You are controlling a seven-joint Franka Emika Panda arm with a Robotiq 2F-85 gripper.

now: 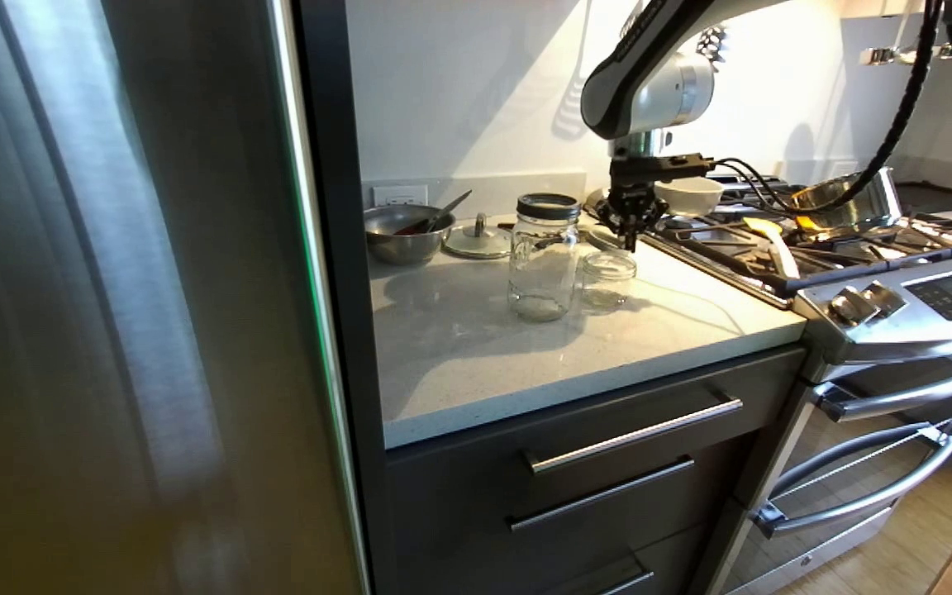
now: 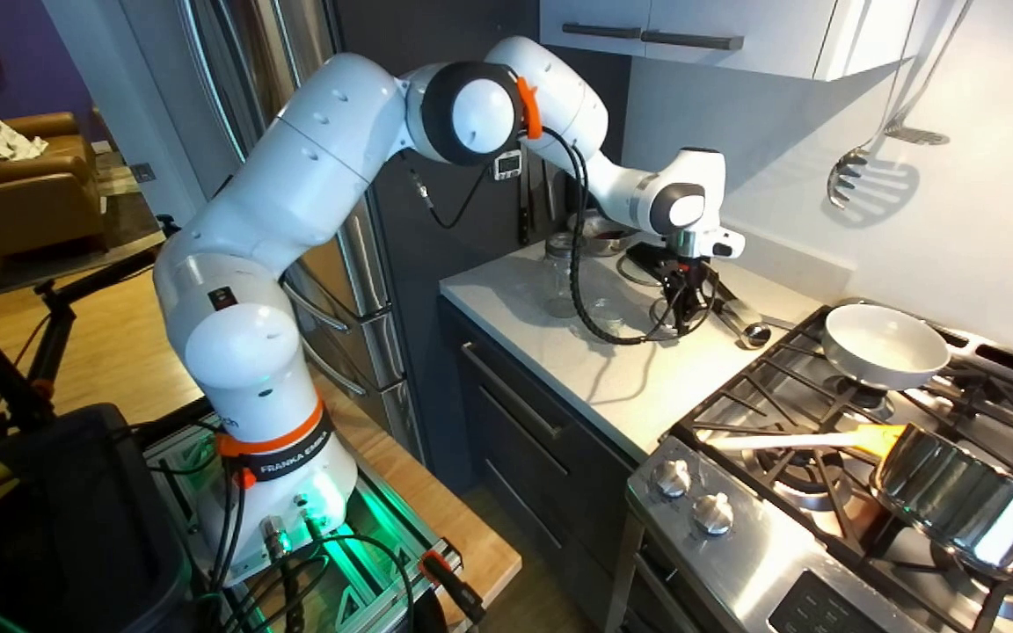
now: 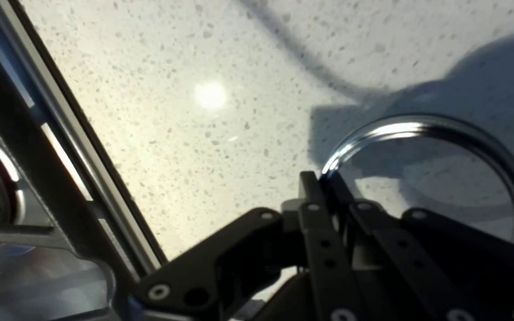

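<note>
Here's the end effector (image 3: 323,178), pressed all but together, apparently pinching the edge of a ring (image 3: 395,129)! That ring lies rightward from it in the wrist view, round, no long axis, on or just over the tabletop (image 3: 172,111), can't tell which. Farther out, small jar (image 1: 608,285), then tall jar (image 1: 544,268); off the opposite side, the stove (image 2: 735,563).

On the counter (image 1: 476,364), the bowl (image 1: 402,248) sits at the back left corner, the pan lid (image 1: 476,242) right of it. In front stands the lidded jar (image 1: 544,273), the second jar (image 1: 608,285) just to its right; behind that is the ring (image 3: 417,125), its stove-side rim between the fingers (image 3: 313,196). The stove (image 2: 739,563) borders the right edge.
</note>
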